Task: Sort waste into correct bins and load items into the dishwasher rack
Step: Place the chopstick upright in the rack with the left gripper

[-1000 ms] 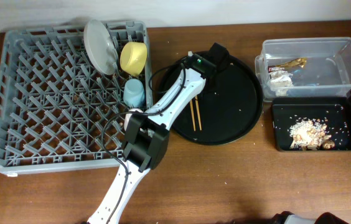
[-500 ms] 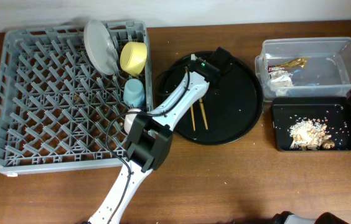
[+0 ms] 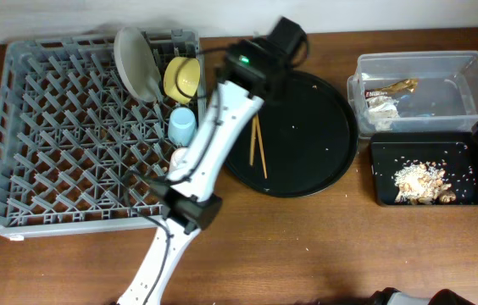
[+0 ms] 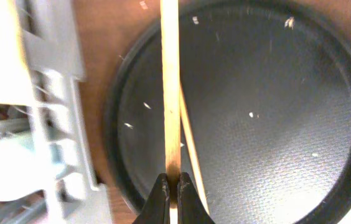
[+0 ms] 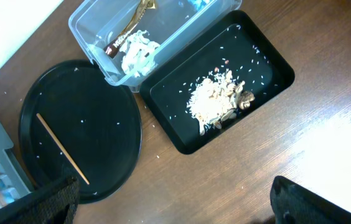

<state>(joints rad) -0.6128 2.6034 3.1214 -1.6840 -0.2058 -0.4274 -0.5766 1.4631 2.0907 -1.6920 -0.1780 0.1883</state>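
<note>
My left gripper [image 3: 256, 108] is shut on one wooden chopstick [image 4: 170, 93] and holds it over the left side of the round black tray [image 3: 315, 135]. The other chopstick [image 4: 190, 149] lies on that tray, and also shows in the right wrist view [image 5: 63, 149]. The grey dishwasher rack [image 3: 52, 127] holds the grey plate [image 3: 135, 63], the yellow bowl [image 3: 182, 78], the blue cup [image 3: 182, 125] and the pinkish-white cup [image 3: 180, 158], which is partly behind my arm. My right gripper [image 5: 175, 205] is open and empty over bare table.
The clear tub [image 3: 417, 58] at the back right holds white tissue [image 3: 381, 106] and the gold-brown wrapper [image 3: 396, 86]. The black rectangular tray [image 3: 430, 140] in front of it holds food scraps [image 3: 421, 182]. Crumbs dot the round tray.
My left arm has risen and swung back-left toward the rack with one chopstick in its jaws. The right arm has not moved.
</note>
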